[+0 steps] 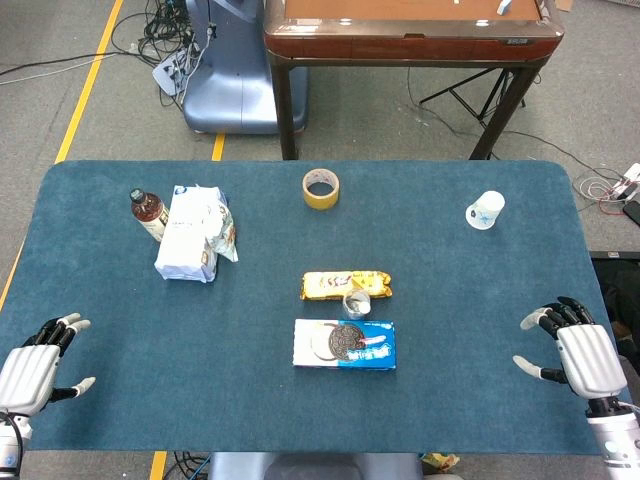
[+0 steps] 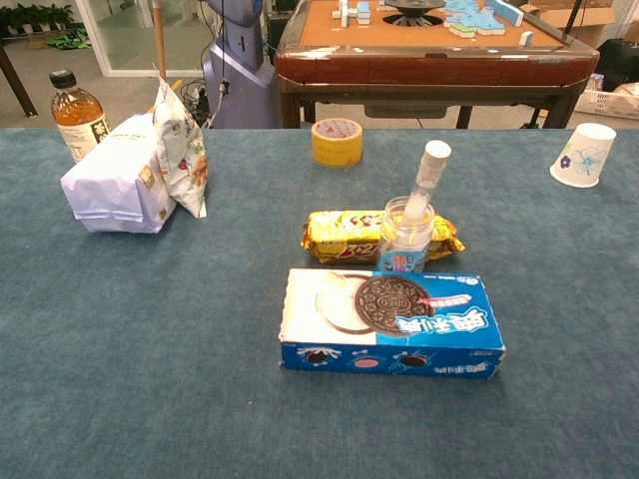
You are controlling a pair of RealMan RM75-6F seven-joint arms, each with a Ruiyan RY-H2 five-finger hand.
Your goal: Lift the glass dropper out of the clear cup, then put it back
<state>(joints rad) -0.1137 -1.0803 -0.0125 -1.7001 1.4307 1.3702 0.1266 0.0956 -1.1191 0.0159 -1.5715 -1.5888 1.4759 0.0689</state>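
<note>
Centre table, both hands idle: your glass dropper (image 2: 429, 180) stands in the clear cup (image 2: 404, 238), not yet lifted. In the chest view the cup sits mid-frame, touching or just in front of the yellow snack pack (image 2: 344, 235) and just beyond the blue cookie box (image 2: 391, 324). The dropper's long axis runs near upright, leaning a bit to frame right, white bulb at the top, lower part inside the cup. From the head view it's foreshortened; you see mostly the cup rim (image 1: 357, 302) at frame centre.

Right hand (image 1: 575, 352) rests at the lower right of the head view, fingers spread, nothing in it or touching it. Left hand (image 1: 35, 365) sits lower left, also released, fingers apart, holding nothing. Neither shows in the chest view.

The cup lies up and toward frame centre from both hands, well apart from each. It's slightly right of centre, so the right hand looks clearly nearer. With the bulb tipped to frame right, a right-hand approach prob. meets the bulb first. You'd likely want a pinch high on the bulb and a pull along the dropper's own axis; the light cup may tip or drag otherwise.
</note>
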